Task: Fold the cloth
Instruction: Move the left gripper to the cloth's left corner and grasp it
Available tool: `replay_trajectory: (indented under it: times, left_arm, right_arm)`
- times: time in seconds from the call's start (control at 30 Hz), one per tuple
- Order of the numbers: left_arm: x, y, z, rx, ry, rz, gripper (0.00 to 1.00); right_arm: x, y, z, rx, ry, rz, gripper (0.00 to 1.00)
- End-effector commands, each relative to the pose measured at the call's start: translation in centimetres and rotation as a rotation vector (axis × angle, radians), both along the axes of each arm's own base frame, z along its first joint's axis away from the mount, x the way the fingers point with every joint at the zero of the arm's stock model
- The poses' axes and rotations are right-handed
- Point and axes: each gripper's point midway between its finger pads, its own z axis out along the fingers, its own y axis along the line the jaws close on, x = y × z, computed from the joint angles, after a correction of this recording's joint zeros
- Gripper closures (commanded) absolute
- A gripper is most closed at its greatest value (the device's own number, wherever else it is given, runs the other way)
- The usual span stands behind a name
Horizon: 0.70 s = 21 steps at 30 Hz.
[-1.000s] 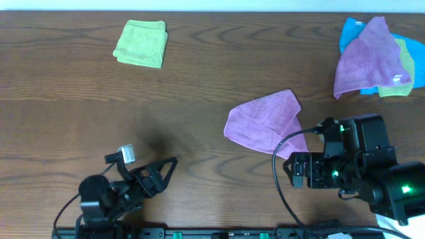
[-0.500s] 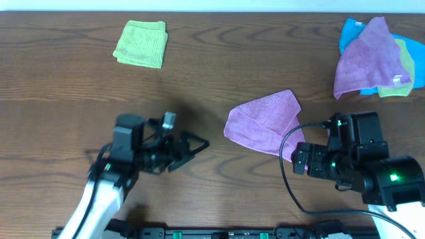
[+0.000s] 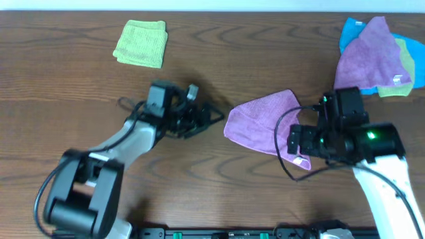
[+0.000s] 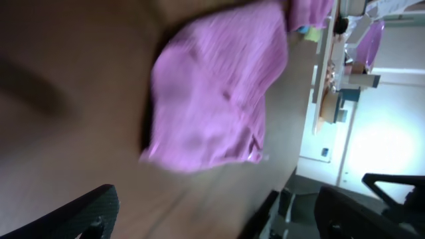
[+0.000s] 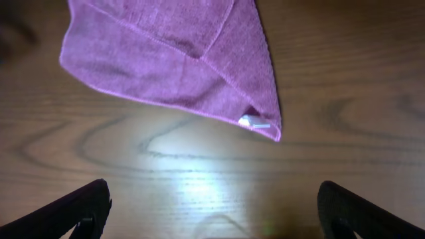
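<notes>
cloth (image 3: pixel 261 119) lies rumpled, no neat fold made yet; left gripper (image 3: pixel 216 121) and right gripper (image 5: pixel 212 196) flank it, jaws wide, empty

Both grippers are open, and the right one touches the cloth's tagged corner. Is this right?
No. The left gripper and right gripper are open, but the right one is clear of the cloth's tagged corner, as the right wrist view shows.

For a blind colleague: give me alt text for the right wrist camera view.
A pinkish-purple cloth lies partly folded on a wooden table, its white-tagged corner pointing to the lower right. The right gripper hangs open, its dark fingers at the bottom corners, not touching the cloth.
</notes>
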Motion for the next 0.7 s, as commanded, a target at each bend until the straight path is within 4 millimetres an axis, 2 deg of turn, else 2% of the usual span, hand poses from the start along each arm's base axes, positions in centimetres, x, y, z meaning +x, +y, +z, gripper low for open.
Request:
replay_trajectory:
  times: [0.0,0.1,0.23,0.43,0.67]
  left_arm:
    - [1.2,-1.8,-0.4,0.050,-0.035,-0.034,0.05]
    - [0.8,-2.7,-2.1,0.118,0.002,-0.053,0.05]
    - [0.0,-2.4,-4.6,0.254,0.020,-0.030,0.05]
    - [0.2,-3.1,-4.9,0.301,-0.027,-0.020,0.05]
    - [0.0,-3.7,-5.7,0.317,-0.028,-0.022,0.05]
  right_arm:
    - [0.6,-0.6,-0.3,-0.030,-0.007,0.003,0.01]
    - [1.3,-1.4,-0.1,-0.075,-0.037,-0.014,0.01]
    - [1.3,-2.6,-0.2,-0.105,-0.034,-0.036,0.01]
    - [1.4,-3.7,-0.2,-0.110,-0.032,-0.057,0.01]
    - [1.4,-3.7,-0.2,-0.111,-0.032,-0.049,0.01]
